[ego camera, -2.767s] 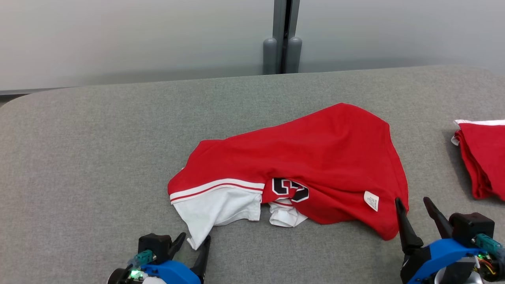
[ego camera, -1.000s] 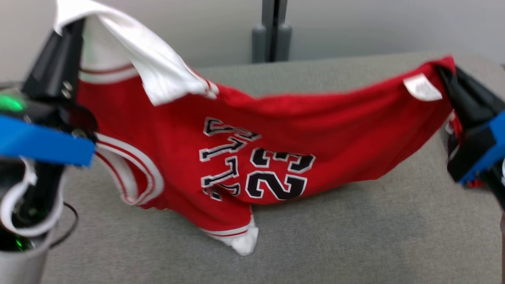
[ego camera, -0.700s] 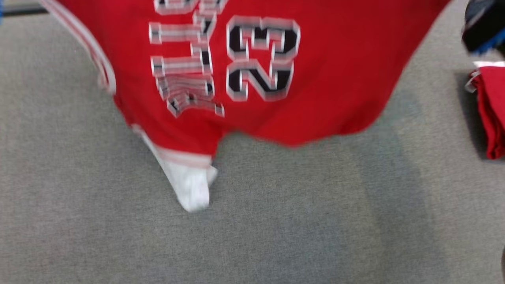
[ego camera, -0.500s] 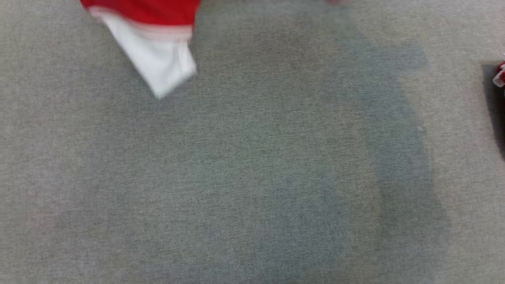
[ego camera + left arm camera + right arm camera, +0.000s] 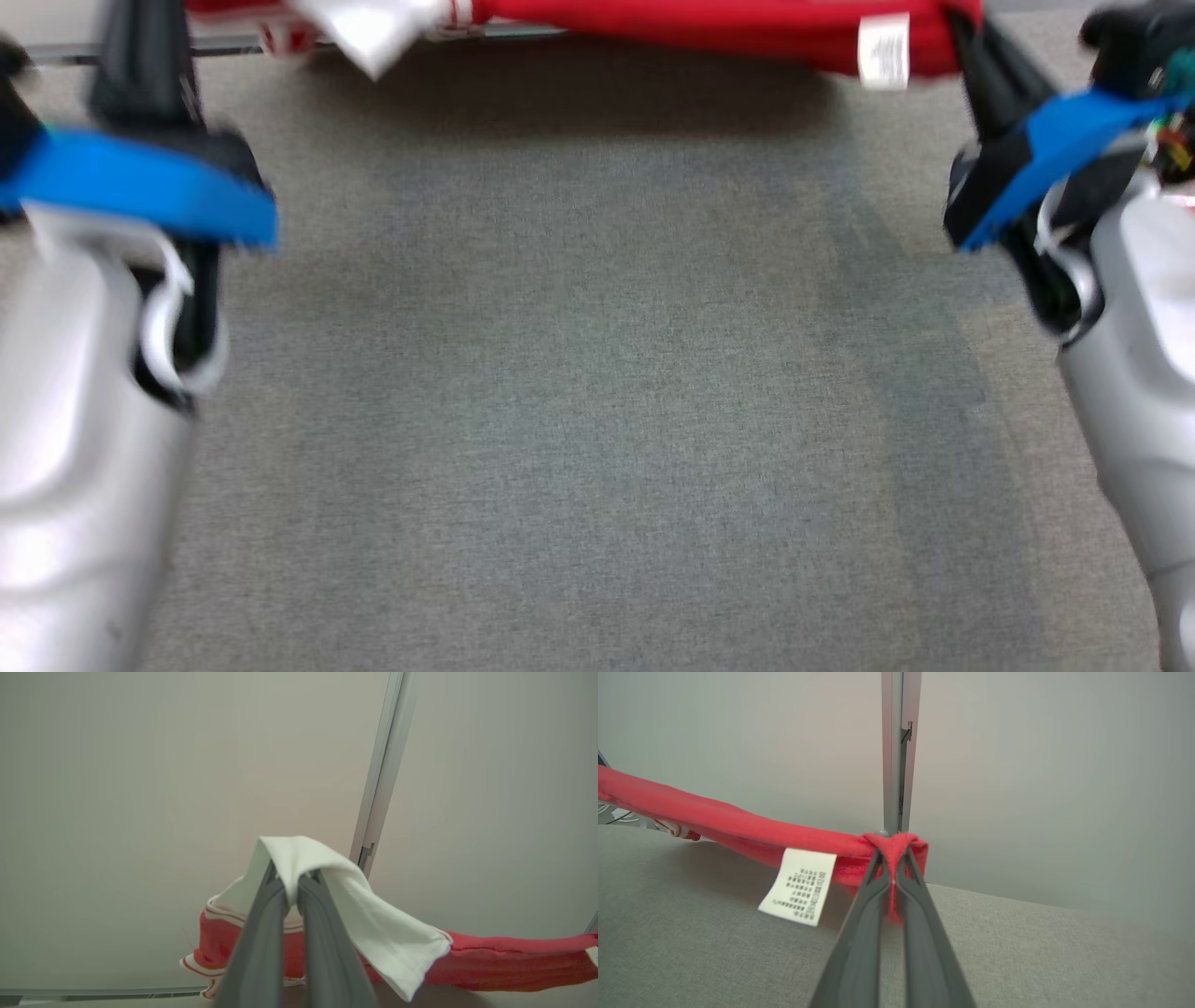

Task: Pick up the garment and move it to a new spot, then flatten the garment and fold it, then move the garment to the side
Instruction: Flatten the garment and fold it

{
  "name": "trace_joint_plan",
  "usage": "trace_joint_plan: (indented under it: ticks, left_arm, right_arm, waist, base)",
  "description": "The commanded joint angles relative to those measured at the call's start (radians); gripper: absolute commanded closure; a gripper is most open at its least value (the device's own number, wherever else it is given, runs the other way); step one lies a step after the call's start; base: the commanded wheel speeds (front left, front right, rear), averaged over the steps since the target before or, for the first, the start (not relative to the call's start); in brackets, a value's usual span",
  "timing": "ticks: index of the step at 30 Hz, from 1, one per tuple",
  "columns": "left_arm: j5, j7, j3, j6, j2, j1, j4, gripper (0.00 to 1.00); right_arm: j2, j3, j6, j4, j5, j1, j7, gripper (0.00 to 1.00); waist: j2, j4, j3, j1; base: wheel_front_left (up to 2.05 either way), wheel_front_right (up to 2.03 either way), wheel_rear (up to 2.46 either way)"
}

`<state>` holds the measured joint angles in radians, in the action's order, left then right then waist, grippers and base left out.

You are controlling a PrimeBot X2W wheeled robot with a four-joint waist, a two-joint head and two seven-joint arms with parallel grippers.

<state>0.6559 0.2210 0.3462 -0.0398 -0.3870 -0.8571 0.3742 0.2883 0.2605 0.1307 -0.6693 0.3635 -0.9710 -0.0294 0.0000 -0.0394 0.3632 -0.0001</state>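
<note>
On the left, the left gripper (image 5: pixel 292 884) was clamped on the white sleeve of the red-and-white jersey garment (image 5: pixel 509 961). The garment hung stretched in the air above the far part of the grey fabric-covered table (image 5: pixel 579 392). On the right, the right gripper (image 5: pixel 893 861) pinched its red hem beside a white care label (image 5: pixel 798 886).

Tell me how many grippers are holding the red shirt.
2. The left gripper pinches the white part of the shirt; the right gripper pinches its red edge, near the white label.
</note>
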Motion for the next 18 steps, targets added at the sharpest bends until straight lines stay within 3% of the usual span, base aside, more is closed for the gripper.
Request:
trace_joint_plan:
  ticks: [1,5,11,18]
  left_arm:
    - [0.013,0.011,0.004,0.007,0.010,0.071,0.002,1.00]
    - [0.077,0.023,0.013,0.017,0.070,0.318,-0.012,1.00]
    - [0.179,-0.026,0.046,0.053,0.127,0.653,-0.111,1.00]
    - [0.325,-0.205,0.039,0.166,0.089,0.963,-0.359,1.00]
  right_arm:
    - [0.008,0.015,0.000,-0.021,0.025,0.038,-0.015,1.00]
    - [0.024,0.052,0.000,-0.069,0.095,0.157,-0.029,1.00]
    - [0.077,0.092,0.000,-0.027,0.161,0.345,-0.001,1.00]
    - [0.109,0.027,0.000,0.118,0.163,0.578,0.090,1.00]
  waist:
    - [0.0000,-0.007,-0.022,0.0001]
    - [0.0000,0.015,-0.084,0.0001]
    - [0.0000,0.053,-0.173,0.0001]
    - [0.0000,0.081,-0.219,0.0001]
  base:
    - [0.00,0.00,0.00]
    - [0.00,0.00,0.00]
    - [0.00,0.00,0.00]
    - [0.00,0.00,0.00]
